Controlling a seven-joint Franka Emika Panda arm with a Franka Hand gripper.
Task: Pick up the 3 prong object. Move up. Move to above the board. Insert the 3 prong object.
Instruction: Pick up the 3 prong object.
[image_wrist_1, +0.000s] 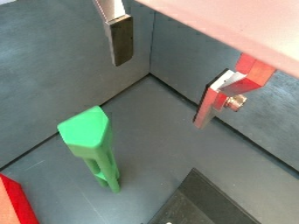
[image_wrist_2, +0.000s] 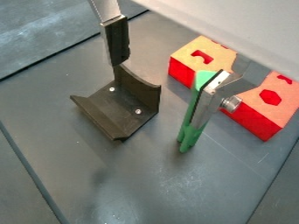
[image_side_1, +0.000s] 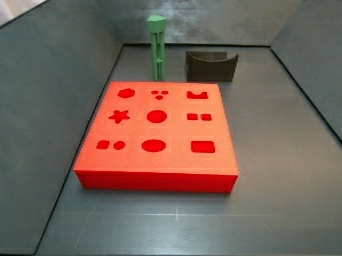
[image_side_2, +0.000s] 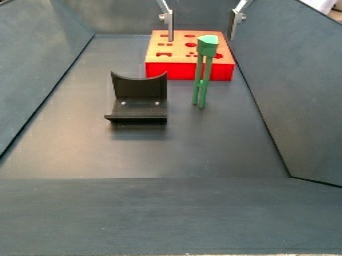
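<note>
The 3 prong object (image_side_2: 203, 70) stood upright and free on the floor, between the board (image_side_1: 156, 130) and the dark U-shaped holder (image_side_2: 136, 98), near both. A likely fault was toppling: a finger (image_wrist_2: 117, 41) descending off-centre could clip the cap and knock the slender post over. The gripper (image_wrist_2: 163, 74) hung above the post with its jaws spread wide apart, holding and touching nothing; the post lay off to one side, not centred between the two fingers, in both wrist views.
</note>
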